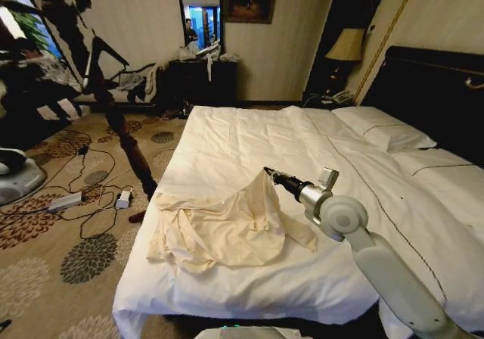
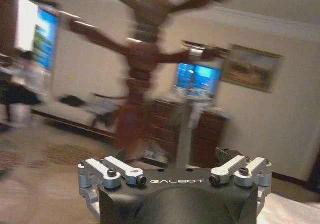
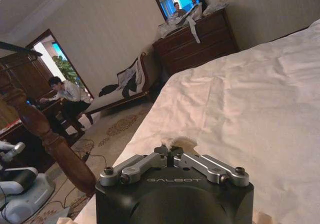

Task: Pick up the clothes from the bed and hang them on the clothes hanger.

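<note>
Pickup step: my right claw (image 1: 267, 173) pinches the crumpled cream cloth garment (image 1: 219, 229), raising a peak off the white-sheeted bed (image 1: 249, 138). Left claw (image 2: 175, 176): fingers open. Next needs a clean lift.

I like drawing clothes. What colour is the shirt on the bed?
Pale cream shirt, clearest in the head view.

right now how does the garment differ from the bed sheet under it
The garment is cream; the bed sheet is whiter. The garment lies crumpled near the foot, one corner lifted by the right gripper; the sheet stays spread flat with only shallow wrinkles. The garment covers a small patch; the sheet covers the mattress. Both are pale cloth.
</note>
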`<state>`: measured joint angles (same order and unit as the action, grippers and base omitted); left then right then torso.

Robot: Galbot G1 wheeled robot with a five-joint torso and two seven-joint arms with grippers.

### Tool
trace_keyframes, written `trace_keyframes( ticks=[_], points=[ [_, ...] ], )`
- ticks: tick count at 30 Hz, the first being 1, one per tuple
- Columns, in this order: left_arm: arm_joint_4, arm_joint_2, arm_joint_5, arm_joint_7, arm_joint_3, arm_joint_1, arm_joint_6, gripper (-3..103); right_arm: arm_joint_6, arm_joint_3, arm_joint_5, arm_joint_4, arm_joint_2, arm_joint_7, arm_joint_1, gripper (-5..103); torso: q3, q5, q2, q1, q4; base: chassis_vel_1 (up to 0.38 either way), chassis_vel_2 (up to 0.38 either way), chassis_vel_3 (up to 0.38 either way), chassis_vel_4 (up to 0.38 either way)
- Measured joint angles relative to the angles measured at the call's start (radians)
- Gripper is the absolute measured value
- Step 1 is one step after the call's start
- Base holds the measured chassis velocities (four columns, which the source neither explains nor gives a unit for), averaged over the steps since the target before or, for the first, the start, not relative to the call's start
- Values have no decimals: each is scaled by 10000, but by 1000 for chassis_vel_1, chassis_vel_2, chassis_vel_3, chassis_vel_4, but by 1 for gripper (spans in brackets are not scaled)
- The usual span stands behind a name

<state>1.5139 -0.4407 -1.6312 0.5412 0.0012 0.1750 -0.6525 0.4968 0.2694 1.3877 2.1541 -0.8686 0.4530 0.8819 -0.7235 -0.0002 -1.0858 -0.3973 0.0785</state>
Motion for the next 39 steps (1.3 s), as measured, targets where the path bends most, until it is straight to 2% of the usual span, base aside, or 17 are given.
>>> trace_keyframes(
  ticks=[1,2,3,4,6,8,10,17,19,23,28,31,34,38,39],
  points=[
    [0,0,0,0,0,0,0,100,0,0,0,0,0,0,0,0,0,0,0,0,0,0,0,0,0],
    [-743,-501,113,-260,801,911,1,100,-4,8,9,2,-1,5,-29,0,-2,6,1,-3,4,0,0,0,0],
    [-1036,-710,172,-362,1072,1226,0,100,-7,17,12,0,-3,14,-40,0,-2,6,1,-5,4,0,0,0,0],
    [-2004,-1457,415,-601,1848,2233,-15,100,-15,77,64,31,-10,48,-53,0,-4,5,3,-8,9,0,0,0,0],
    [-2818,-2196,715,-664,2426,2960,-64,100,-21,265,131,122,36,90,45,0,-2,14,3,-6,1,0,0,0,0],
    [-2999,-2429,818,-554,2532,3075,-145,100,-22,371,135,151,81,95,122,0,-1,12,2,-4,-3,0,0,0,0],
    [-3256,-2756,949,-221,2585,3131,-489,100,-22,716,154,237,198,91,344,0,0,3,2,0,-4,0,0,0,0],
    [-3152,-2603,1588,-149,2374,2885,-679,100,-22,1142,255,291,338,90,532,0,0,-2,1,-2,-11,0,0,0,0],
    [-3238,-2600,2036,-328,2322,2938,-587,100,-72,1154,267,278,344,64,532,0,1,1,0,2,-13,0,0,0,0],
    [-3176,-2637,2326,-596,2116,2960,-354,100,-100,1083,273,270,320,56,494,0,1,2,1,0,-5,0,0,0,0],
    [-2868,-2609,2428,-624,1911,2894,-295,100,-104,957,269,270,294,55,473,0,2,4,0,1,-6,0,0,0,0],
    [-3102,-2616,2604,-619,1988,2912,-301,100,-107,919,268,271,297,55,478,0,2,5,0,3,-6,0,0,0,0],
    [-3775,-2712,3480,-1062,2323,2835,-163,100,-112,881,266,277,304,54,472,0,1,-1,0,0,-10,0,0,0,0],
    [-4188,-2983,3700,-1200,2320,2678,-130,100,-122,876,275,309,307,58,474,0,1,1,0,0,-6,0,0,0,0],
    [-4309,-3082,3704,-1249,2322,2661,-130,103,-125,902,297,334,322,62,488,0,1,4,0,0,-4,0,0,0,0]
  ],
)
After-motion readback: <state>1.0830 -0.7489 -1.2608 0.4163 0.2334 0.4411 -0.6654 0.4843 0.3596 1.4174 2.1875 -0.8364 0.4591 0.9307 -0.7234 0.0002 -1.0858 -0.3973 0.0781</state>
